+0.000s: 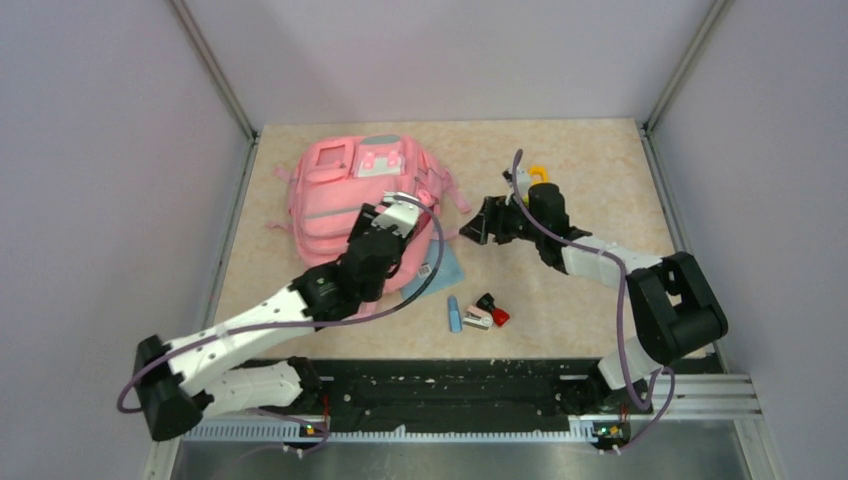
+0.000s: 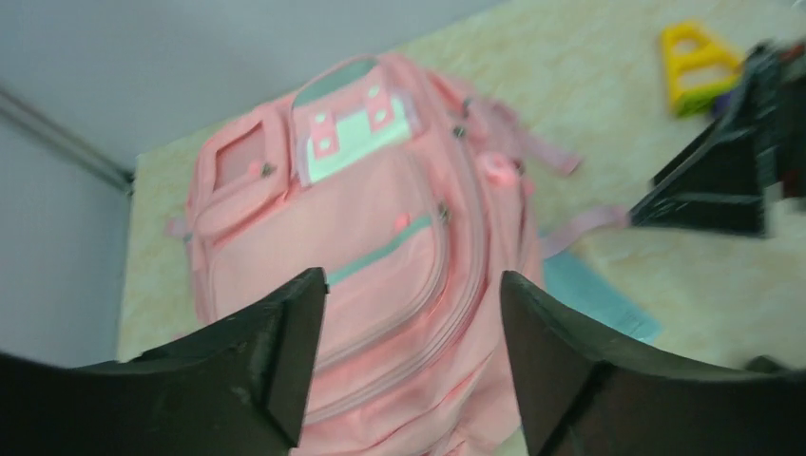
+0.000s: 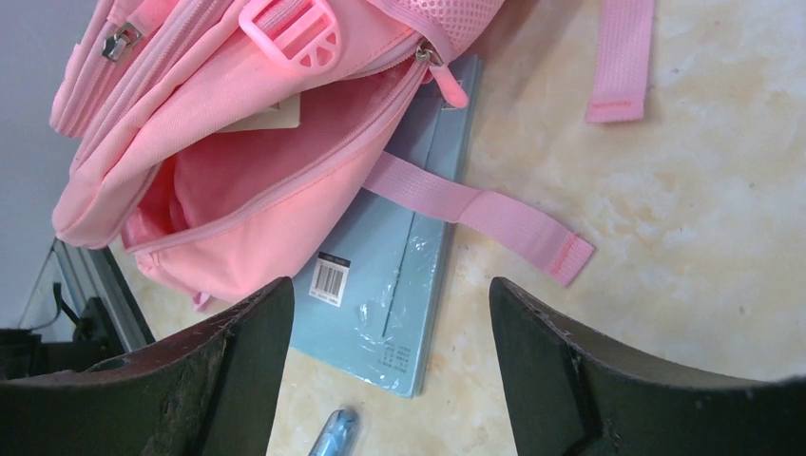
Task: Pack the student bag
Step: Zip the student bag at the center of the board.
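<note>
The student bag (image 1: 335,195) is a big pink backpack lying flat at the back left of the table, front pockets up (image 2: 380,228). Its main zip gapes open along the side facing the right arm (image 3: 228,180). My left gripper (image 1: 408,208) hovers over the bag's near right part, open, with only pink fabric showing between its fingers (image 2: 409,332). My right gripper (image 1: 474,230) is just right of the bag, open and empty (image 3: 390,304), looking down at a light blue notebook (image 3: 390,275) half tucked under the bag (image 1: 446,266).
A blue pen (image 1: 454,314), a pink and white stapler and a small red and black item (image 1: 486,312) lie near the front middle. A yellow object (image 1: 538,174) sits behind the right wrist (image 2: 699,62). Loose pink straps (image 3: 480,209) trail over the notebook. Walls enclose the table.
</note>
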